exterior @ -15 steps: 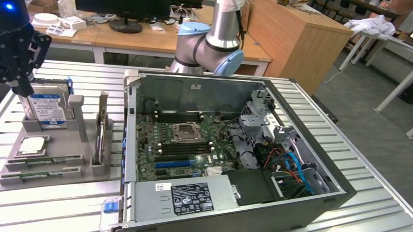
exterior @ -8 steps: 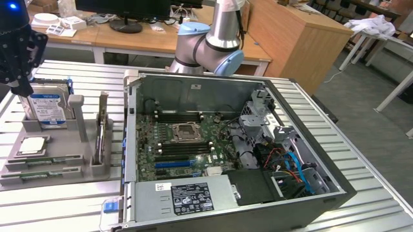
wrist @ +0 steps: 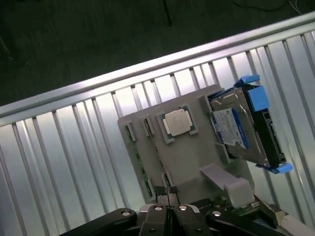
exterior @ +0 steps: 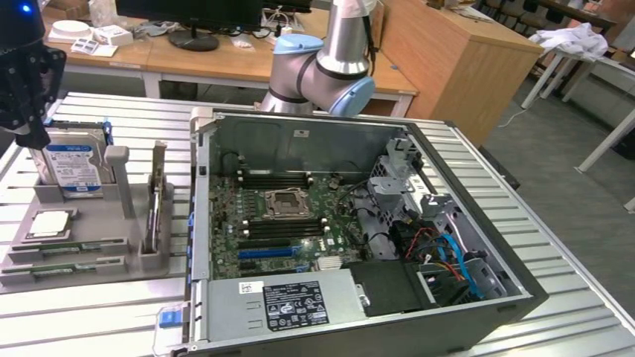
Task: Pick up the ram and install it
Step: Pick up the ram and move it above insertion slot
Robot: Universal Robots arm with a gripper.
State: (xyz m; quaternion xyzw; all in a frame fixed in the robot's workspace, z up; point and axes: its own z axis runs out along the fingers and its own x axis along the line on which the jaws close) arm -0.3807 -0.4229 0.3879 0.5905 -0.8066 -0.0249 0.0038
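Note:
Two ram sticks [exterior: 70, 246] lie edge-up in the front slots of a grey holder [exterior: 100, 260] at the exterior view's left; they are thin green strips. In the wrist view a ram [wrist: 139, 163] shows as a narrow green edge in the holder [wrist: 187, 162]. My gripper [exterior: 38, 135] hangs high above the holder's ram side, apart from the ram. Its black fingertips [wrist: 167, 192] are pressed together with nothing between them. The open computer case [exterior: 496, 245] shows the motherboard [exterior: 288, 223] with dark memory slots [exterior: 278, 178] beside the processor socket.
On the holder stand a blue-railed hard drive [exterior: 71, 163], a processor chip [exterior: 50, 223] and an expansion card on edge [exterior: 157, 201]. The slatted metal table [exterior: 89, 320] carries everything. The arm's base [exterior: 317, 74] rises behind the case. A desk with a monitor stands farther back.

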